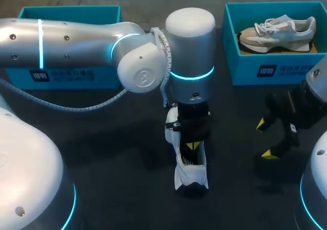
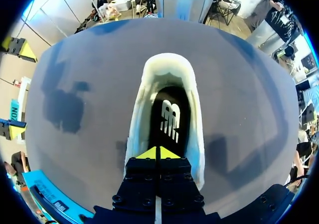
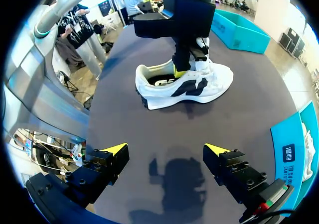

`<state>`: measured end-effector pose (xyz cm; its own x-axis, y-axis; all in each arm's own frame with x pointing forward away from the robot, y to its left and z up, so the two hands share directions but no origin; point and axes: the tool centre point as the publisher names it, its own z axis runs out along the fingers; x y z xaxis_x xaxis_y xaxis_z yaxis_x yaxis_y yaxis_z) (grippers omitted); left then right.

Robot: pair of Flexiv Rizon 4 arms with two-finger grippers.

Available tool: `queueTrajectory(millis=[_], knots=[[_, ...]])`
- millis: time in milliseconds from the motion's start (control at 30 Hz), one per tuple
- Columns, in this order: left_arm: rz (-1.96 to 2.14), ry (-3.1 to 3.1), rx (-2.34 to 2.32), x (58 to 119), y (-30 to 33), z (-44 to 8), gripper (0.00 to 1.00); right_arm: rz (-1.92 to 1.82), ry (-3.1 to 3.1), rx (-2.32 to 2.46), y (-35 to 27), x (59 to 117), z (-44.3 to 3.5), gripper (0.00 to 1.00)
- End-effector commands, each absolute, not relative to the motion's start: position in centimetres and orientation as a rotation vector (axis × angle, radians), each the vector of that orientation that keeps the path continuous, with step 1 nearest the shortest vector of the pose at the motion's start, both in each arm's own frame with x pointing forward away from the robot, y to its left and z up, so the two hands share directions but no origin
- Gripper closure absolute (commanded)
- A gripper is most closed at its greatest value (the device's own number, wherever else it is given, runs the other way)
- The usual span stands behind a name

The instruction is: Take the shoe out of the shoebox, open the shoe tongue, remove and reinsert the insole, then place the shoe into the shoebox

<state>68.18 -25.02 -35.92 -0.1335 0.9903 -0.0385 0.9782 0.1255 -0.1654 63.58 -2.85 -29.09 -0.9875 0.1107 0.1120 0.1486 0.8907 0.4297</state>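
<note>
Currently the white shoe (image 1: 190,175) stands upright on the dark table (image 1: 112,153), just toward 6 o'clock of the table's middle and outside both boxes. Its heel points to 6 o'clock and its toe is hidden under the left arm's wrist at 12 o'clock. The left gripper (image 1: 190,147) comes straight down into the shoe's opening. From its own wrist camera the left gripper (image 2: 158,153) has its two yellow tips pressed together over the black insole (image 2: 169,115), with the shoe's white walls (image 2: 197,134) on either side. Nothing can be seen pinched between the tips.

At 3 o'clock of the shoe, well apart from it, the right gripper (image 1: 265,138) hangs over bare table. Its wrist camera shows the right gripper (image 3: 165,152) spread wide with nothing in it, and the shoe (image 3: 185,87) lies ahead of it.

One teal box (image 1: 102,77) sits at 10 o'clock, partly covered by the left arm. A second teal box (image 1: 276,69) at 2 o'clock holds a beige and grey shoe (image 1: 278,31) sitting upright on its sole
</note>
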Motion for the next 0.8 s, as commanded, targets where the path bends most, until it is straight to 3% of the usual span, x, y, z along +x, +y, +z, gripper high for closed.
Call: queueTrajectory(millis=[33,433,467,500,533,633,800], knots=[[0.211,-2.287,-2.024,67.8,-25.0,-35.3,1.0,-0.681,-2.976,-0.207,-2.8,63.4,-29.1,0.0],[0.166,-2.284,-1.99,68.3,-24.4,-36.8,1.0,-0.681,-2.976,-0.207,-2.8,63.4,-29.1,0.0],[0.156,-2.282,-1.991,68.4,-24.4,-36.9,0.96,-0.681,-2.976,-0.207,-2.8,63.4,-29.1,0.0],[0.154,-2.282,-1.991,68.4,-24.4,-36.9,0.75,-0.681,-2.976,-0.207,-2.8,63.4,-29.1,0.0],[0.152,-2.28,-1.99,68.4,-24.4,-37.0,0.62,-0.681,-2.976,-0.207,-2.8,63.4,-29.1,0.0],[0.136,-2.279,-1.996,68.2,-24.4,-36.6,0.3,-0.681,-2.976,-0.207,-2.8,63.4,-29.1,0.0],[0.122,-2.279,-2.011,68.0,-24.1,-36.0,0.13,-0.681,-2.976,-0.207,-2.8,63.4,-29.1,0.0]])
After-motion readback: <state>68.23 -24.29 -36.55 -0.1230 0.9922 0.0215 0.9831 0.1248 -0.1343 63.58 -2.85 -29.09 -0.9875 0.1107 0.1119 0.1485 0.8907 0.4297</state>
